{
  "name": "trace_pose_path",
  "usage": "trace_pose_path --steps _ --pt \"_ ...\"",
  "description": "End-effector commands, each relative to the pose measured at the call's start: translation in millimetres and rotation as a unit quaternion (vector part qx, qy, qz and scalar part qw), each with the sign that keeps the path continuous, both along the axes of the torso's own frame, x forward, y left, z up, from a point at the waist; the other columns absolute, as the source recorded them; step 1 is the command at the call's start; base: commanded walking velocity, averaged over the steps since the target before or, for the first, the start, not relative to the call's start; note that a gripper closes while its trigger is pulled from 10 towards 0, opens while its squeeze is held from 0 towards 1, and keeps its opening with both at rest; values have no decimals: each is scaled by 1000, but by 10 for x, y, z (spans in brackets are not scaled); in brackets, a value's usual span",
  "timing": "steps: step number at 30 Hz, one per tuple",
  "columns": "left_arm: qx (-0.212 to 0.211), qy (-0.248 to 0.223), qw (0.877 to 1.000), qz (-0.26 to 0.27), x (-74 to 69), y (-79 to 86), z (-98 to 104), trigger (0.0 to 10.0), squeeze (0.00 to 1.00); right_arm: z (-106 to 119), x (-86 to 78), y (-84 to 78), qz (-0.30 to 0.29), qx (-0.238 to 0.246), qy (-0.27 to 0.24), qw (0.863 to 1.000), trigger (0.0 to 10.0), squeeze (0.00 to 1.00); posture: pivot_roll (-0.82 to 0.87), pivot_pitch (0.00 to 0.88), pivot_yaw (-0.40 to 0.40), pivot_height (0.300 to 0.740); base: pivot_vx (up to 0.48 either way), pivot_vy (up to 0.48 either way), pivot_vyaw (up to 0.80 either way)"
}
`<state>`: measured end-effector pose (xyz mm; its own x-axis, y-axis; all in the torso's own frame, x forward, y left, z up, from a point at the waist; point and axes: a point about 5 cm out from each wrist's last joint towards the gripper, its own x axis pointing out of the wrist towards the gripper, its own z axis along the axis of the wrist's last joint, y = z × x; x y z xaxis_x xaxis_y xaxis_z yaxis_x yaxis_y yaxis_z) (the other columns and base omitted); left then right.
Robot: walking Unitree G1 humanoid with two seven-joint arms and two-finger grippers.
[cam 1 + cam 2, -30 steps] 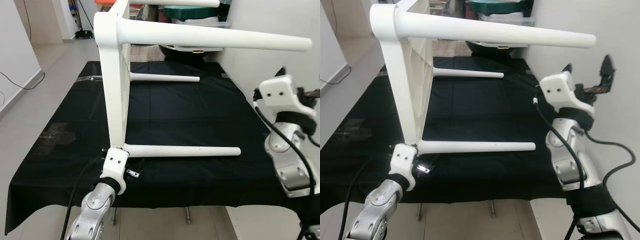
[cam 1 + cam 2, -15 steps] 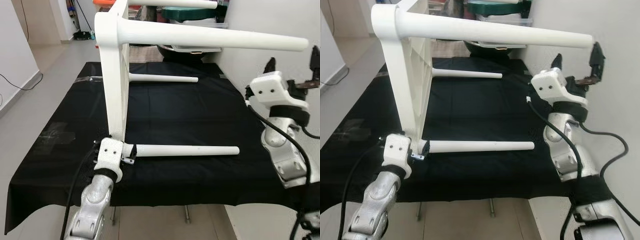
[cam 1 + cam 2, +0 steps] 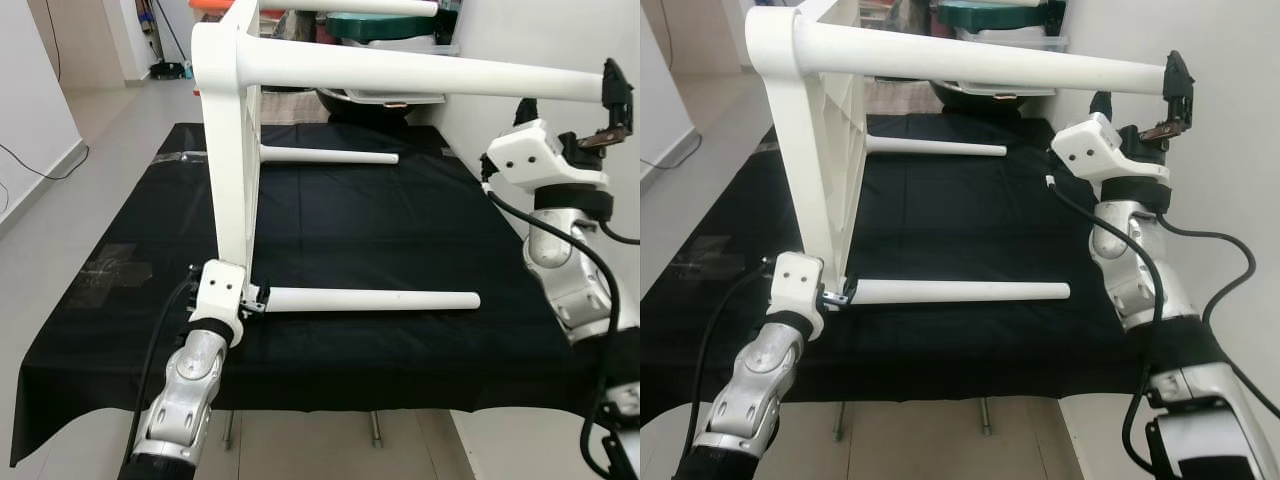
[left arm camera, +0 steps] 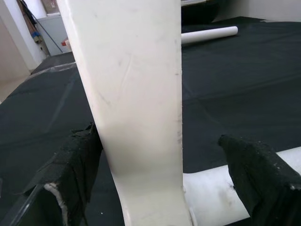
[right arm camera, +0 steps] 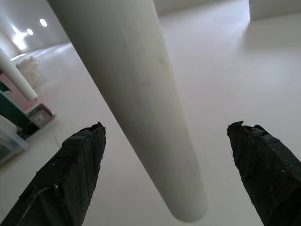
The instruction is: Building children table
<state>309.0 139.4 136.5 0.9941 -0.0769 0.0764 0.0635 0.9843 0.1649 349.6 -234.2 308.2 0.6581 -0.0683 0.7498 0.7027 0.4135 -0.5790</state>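
The white children's table (image 3: 232,150) stands tipped on its side on the black-covered desk (image 3: 400,230), legs pointing right; its far edge is cut off at the frame top. The left gripper (image 4: 164,174) straddles the lower corner post, fingers (image 4: 70,160) spread wide either side — contact cannot be made out. The right gripper (image 3: 1145,100) sits at the tip of the upper leg (image 3: 420,75), fingers (image 5: 75,179) wide apart around it, not touching. Storage bins (image 3: 390,25) crowd behind, partly hidden by the table
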Motion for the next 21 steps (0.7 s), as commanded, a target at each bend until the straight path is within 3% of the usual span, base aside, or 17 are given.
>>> trace_pose_path --steps 1,7,8,10,11,21 --pt "2 -1 1000 -2 20 -5 -11 10000 0 -2 20 14 6 -20 4 1000 10000 0 -2 0 -58 740 0 0 0" --pt "2 -3 1000 7 23 11 -13 10000 0 2 38 13 9 -24 7 1000 10000 0 -2 0 -58 740 0 0 0" --pt "-5 -7 999 34 36 84 -3 10000 0 24 82 6 20 -24 18 999 8745 0 4 0 -64 740 0 0 0" --pt "-9 -9 999 47 43 121 3 10000 0 35 103 3 24 -23 24 999 8745 0 4 0 -64 740 0 0 0" --pt "-10 -11 999 51 47 134 9 10000 0 35 128 5 33 -16 34 999 0 0 7 0 -66 740 0 0 0" --pt "-15 -6 999 40 45 53 -46 10000 0 -2 218 15 68 7 66 995 0 0 3 0 -69 740 0 0 0"
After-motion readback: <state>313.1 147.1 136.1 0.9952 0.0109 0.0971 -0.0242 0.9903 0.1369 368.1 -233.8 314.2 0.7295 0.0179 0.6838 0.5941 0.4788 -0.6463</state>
